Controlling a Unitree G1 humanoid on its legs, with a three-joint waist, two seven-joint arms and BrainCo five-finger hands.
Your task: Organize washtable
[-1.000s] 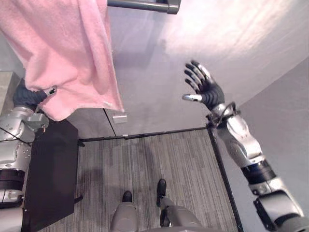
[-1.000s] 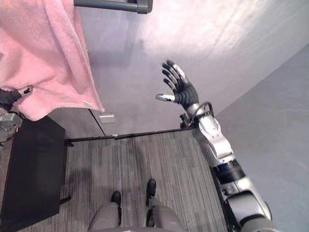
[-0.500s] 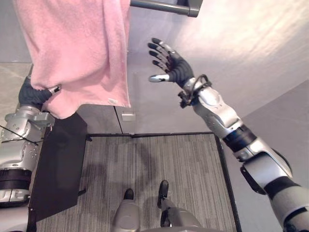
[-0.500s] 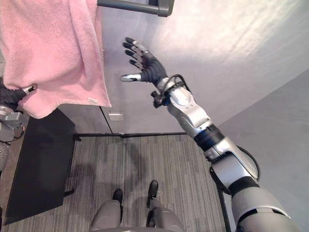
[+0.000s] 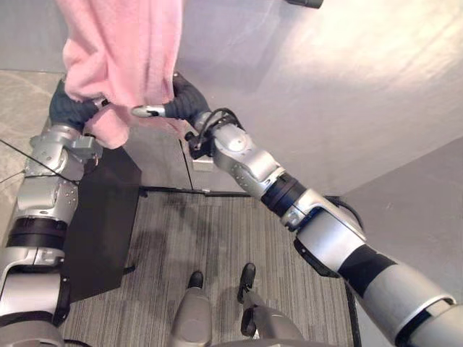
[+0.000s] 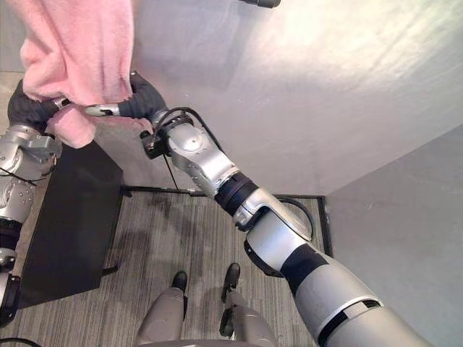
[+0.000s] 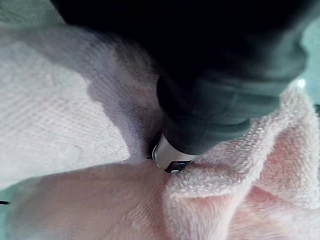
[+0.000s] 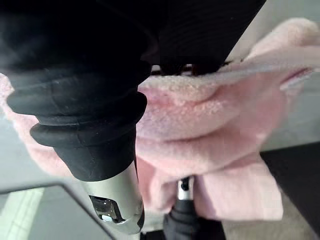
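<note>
Both hands meet at the lower edge of the pink towel (image 5: 123,50) hanging in the upper left of the frame. The left hand (image 5: 72,110) is clamped on the bunched cloth. The right hand (image 5: 184,97) reaches in just beside it, thumb (image 5: 148,111) stretched out; its fingers are behind the towel, so whether it grips cannot be told.
</note>
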